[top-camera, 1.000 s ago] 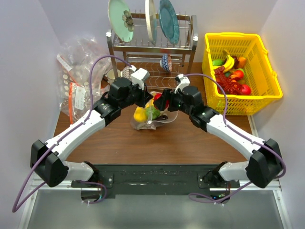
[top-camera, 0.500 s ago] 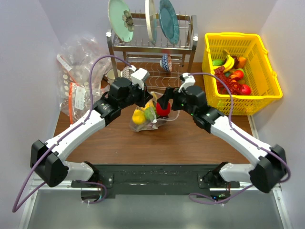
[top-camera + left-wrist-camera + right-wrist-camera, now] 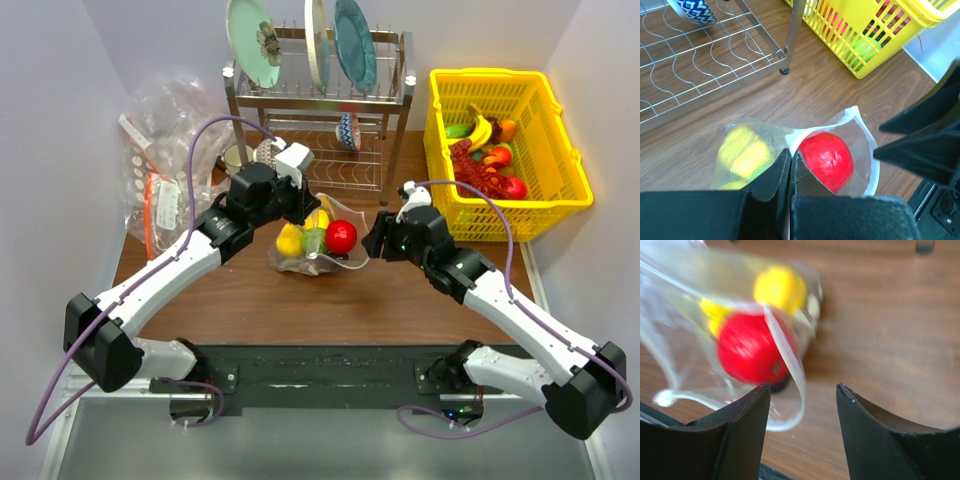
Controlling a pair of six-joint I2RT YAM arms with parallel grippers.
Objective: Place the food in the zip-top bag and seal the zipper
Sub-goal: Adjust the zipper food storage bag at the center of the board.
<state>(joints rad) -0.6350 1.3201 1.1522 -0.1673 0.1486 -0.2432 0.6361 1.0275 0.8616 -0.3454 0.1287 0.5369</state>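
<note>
Nearest to us, the right gripper point(image 3: 376, 240) stands just beside the mouth of the zip-top bag point(image 3: 300, 264), on its right side and not touching it. Its jaws are clearly apart and nothing is between them.

The bag lies on the brown table point(image 3: 300, 310) between the two arms, with the mouth turned toward the right arm. A red round piece of food point(image 3: 341, 236) sits just at the mouth, and deeper inside we see a yellow piece point(image 3: 291, 240) and a green one point(image 3: 316, 238). So a part of the loading is done.

The left gripper point(image 3: 790, 156) has its jaws pressed together on the upper edge of the bag and holds the mouth lifted. The zipper point(image 3: 784, 347), a pale strip along that edge, curves open; its two sides are not joined, so the sealing is not yet done.

Farther away on the right, the yellow basket point(image 3: 490, 75) contains other toy food point(image 3: 485, 170). We cannot tell how many of these must go in; we judge that the closing of the zipper remains in any case.
</note>
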